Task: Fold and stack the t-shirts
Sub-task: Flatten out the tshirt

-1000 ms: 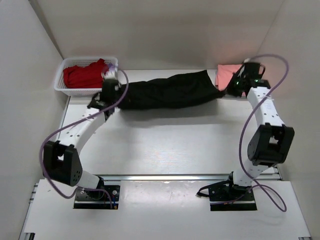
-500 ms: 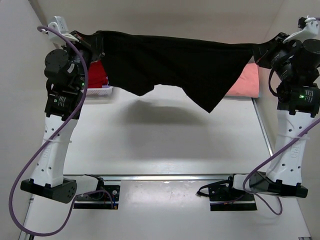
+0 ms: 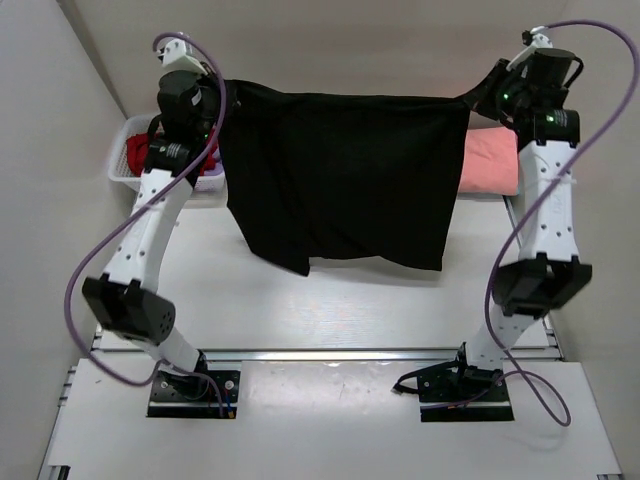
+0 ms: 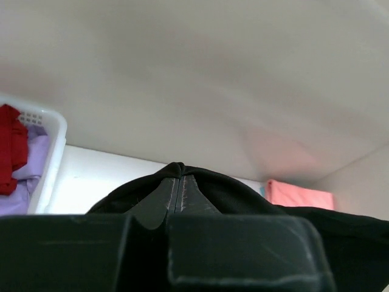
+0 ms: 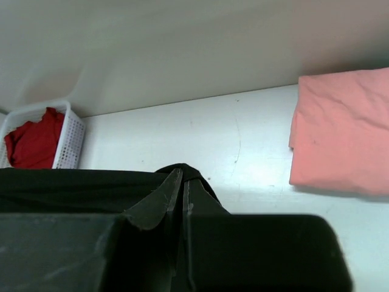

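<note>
Left gripper (image 3: 223, 88) and right gripper (image 3: 480, 97) clamped shut on upper corners of black t-shirt (image 3: 340, 180), hanging spread between them, folded salmon-pink t-shirt (image 3: 492, 162) at table's (image 3: 350, 300) far right corner, red t-shirt (image 3: 138, 155) in white basket (image 3: 117, 172) at far left corner

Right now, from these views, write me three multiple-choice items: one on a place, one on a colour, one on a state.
1. Where is the salmon-pink t-shirt?
A. hanging in the air
B. draped over an arm
C. lying on the table, far right

2. What colour is the hanging t-shirt?
A. black
B. red
C. lilac

3. How are the left gripper and right gripper?
A. both open
B. both shut on the hanging t-shirt
C. one open, one shut

Answers: 1 C, it lies flat at the table's far right. 2 A, the spread cloth is black. 3 B, each wrist view shows fingers pinched on black fabric.
</note>
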Available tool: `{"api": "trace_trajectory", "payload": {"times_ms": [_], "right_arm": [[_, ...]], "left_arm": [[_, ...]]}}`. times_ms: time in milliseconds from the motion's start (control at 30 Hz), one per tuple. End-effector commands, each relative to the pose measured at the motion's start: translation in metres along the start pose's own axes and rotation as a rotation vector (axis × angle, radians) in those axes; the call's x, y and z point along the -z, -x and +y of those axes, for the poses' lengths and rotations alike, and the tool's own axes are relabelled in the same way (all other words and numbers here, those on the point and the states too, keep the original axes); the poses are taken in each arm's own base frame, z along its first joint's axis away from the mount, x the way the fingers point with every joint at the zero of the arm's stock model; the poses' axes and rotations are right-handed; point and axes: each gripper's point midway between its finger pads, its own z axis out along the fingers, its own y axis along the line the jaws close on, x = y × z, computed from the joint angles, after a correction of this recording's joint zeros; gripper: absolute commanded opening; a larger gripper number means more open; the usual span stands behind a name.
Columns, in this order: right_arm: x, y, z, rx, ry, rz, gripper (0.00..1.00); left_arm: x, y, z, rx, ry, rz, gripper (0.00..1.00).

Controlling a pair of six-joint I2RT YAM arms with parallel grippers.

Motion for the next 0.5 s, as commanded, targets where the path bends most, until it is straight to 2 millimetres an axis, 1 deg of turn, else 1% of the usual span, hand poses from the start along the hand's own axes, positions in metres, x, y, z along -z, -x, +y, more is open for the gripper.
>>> {"api": "trace_trajectory", "payload": {"times_ms": [0,33,67,100,133,167,200,233,267,300,333,367,400,433,467], "right_arm": [[-0.011,0.035,0.018,0.057,0.062,-0.080,0.00],[-0.032,0.022,0.008,0.038,0.057,-0.031,0.00],[-0.038,0.032,0.008,0.040,0.064,-0.048,0.00],[-0.031,0.050,0.018,0.051,0.085,-0.093,0.00],[-0.037,0.054,0.018,0.056,0.095,-0.107,0.00],[-0.032,0.065,0.023,0.054,0.106,-0.138,0.00],[-0.024,0.073,0.031,0.060,0.130,-0.167,0.00],[-0.029,0.069,0.028,0.053,0.132,-0.168,0.01],[-0.013,0.077,0.037,0.056,0.144,-0.196,0.00],[-0.018,0.070,0.033,0.048,0.145,-0.188,0.00],[-0.012,0.070,0.032,0.052,0.141,-0.196,0.00],[-0.003,0.071,0.036,0.048,0.143,-0.195,0.00],[-0.002,0.068,0.035,0.045,0.142,-0.184,0.01],[-0.004,0.046,0.025,0.031,0.108,-0.100,0.00],[-0.007,0.035,0.023,0.044,0.099,-0.073,0.00]], "left_arm": [[-0.023,0.018,0.007,0.001,-0.001,-0.041,0.00],[-0.024,0.026,-0.002,0.002,-0.018,-0.056,0.00],[-0.031,0.035,-0.002,-0.005,-0.019,-0.071,0.00],[-0.041,0.031,0.006,-0.018,-0.003,-0.061,0.00],[-0.038,0.054,-0.003,-0.019,-0.018,-0.107,0.00],[-0.043,0.052,0.001,-0.042,-0.005,-0.095,0.00],[-0.043,0.067,-0.002,-0.056,-0.008,-0.117,0.00],[-0.037,0.085,-0.011,-0.063,-0.023,-0.152,0.00],[-0.030,0.095,-0.011,-0.077,-0.017,-0.168,0.00],[-0.024,0.100,-0.010,-0.087,-0.010,-0.174,0.00],[-0.012,0.102,-0.016,-0.097,-0.018,-0.172,0.00],[-0.012,0.090,-0.013,-0.106,-0.005,-0.143,0.00],[0.003,0.095,-0.016,-0.106,-0.004,-0.146,0.00],[0.016,0.059,-0.012,-0.098,0.003,-0.051,0.00],[0.031,0.058,-0.016,-0.081,-0.009,-0.044,0.00]]}}
